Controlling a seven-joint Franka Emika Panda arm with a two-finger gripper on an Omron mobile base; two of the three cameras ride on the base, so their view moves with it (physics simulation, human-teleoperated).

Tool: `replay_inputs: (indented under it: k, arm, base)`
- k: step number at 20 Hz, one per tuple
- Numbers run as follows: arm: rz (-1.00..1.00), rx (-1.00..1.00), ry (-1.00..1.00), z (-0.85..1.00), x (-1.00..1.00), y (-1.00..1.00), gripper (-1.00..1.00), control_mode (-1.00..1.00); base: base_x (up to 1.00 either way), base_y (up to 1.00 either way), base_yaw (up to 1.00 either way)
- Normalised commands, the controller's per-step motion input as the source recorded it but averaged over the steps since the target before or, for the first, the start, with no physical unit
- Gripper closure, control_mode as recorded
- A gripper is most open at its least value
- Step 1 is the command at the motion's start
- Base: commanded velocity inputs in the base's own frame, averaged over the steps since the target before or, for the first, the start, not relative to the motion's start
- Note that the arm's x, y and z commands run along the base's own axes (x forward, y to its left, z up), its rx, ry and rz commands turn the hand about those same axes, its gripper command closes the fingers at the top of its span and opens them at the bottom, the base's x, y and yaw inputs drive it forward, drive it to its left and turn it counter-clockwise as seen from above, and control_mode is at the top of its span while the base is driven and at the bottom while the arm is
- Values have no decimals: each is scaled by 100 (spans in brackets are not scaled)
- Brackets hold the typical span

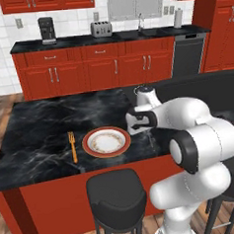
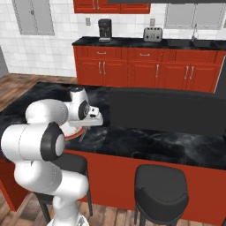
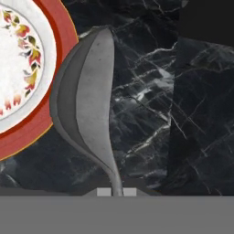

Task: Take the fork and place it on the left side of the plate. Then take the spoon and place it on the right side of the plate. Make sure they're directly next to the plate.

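My gripper (image 3: 117,192): jaws closed tight on the thin handle of the small grey metallic spoon (image 3: 87,100); I hold it over the black marble counter (image 1: 36,139).
Spoon: its oval bowl sits just beside the rim of the round white plate with reddish-brown band (image 1: 106,141), at the plate's 3 o'clock; touching or not, I cannot tell.
Slim orange fork (image 1: 72,146): flat on the counter at the plate's 9 o'clock, close by, a small gap.

Glossy white rounded arm (image 1: 199,133), dark joint rings, black-faced wrist, bulbous segments
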Motion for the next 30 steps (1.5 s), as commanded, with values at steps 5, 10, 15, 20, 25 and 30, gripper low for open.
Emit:
replay_inputs:
  k: [5, 10, 15, 20, 25, 30]
  arm:
    - [-2, 0, 0, -17, 27, 6, 100, -100]
    - [-1, 0, 0, -21, 22, 1, 100, -100]
    - [0, 0, 0, -21, 19, 0, 100, -100]
    - [-1, 0, 0, -17, 18, 0, 100, -100]
    - [-1, 0, 0, -15, 21, 0, 100, -100]
    - [-1, 0, 0, -17, 20, 1, 100, -100]
  base:
    - [0, 0, 0]
    - [0, 0, 0]
    - [0, 0, 0]
    - [0, 0, 0]
    - [0, 0, 0]
    - [0, 0, 0]
